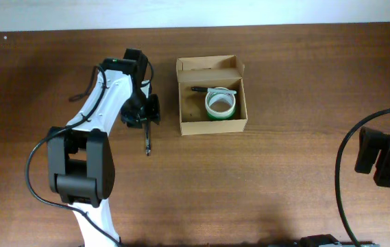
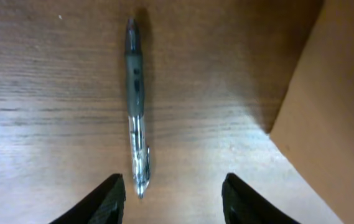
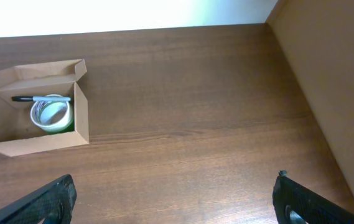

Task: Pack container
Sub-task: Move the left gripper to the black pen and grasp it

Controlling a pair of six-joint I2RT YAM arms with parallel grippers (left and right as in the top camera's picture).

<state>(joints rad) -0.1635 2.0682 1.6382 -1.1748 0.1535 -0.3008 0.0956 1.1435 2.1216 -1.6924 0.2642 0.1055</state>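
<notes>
Down at the table, the left gripper (image 2: 173, 202) had its two fingers (image 2: 111, 200) apart, with nothing clamped between them. A clear-barrelled pen (image 2: 136, 112) lay flat on the wood ahead of them. Its near end sat in the gap, close to the left-hand finger, and I could not tell whether it touched. The container (image 1: 184, 103) stood just beside this gripper, and what appeared to be its tan side filled the right of the left wrist view.

The left arm (image 1: 102, 103) rose from the near edge of the table, folded at a black elbow, and reached away toward the far side. Its wrist was turned toward the box and its fingers pointed downward. The right arm (image 1: 385, 159) sat well apart at the far right edge, and the right gripper (image 3: 177, 205) held its fingers spread wide over bare wood, holding nothing.

The table (image 1: 297, 75) was dark brown wood grain, with a pale strip (image 1: 181, 12) running along its far side.

The container sat open near the far middle of the table, its flap lid folded back. Inside were one tape roll (image 1: 220, 105) with a green rim and one dark marker (image 1: 203, 89) resting across the roll's top edge.

By count there were two arms, two grippers, one box, one roll, one pen on the table and one marker in the box.
</notes>
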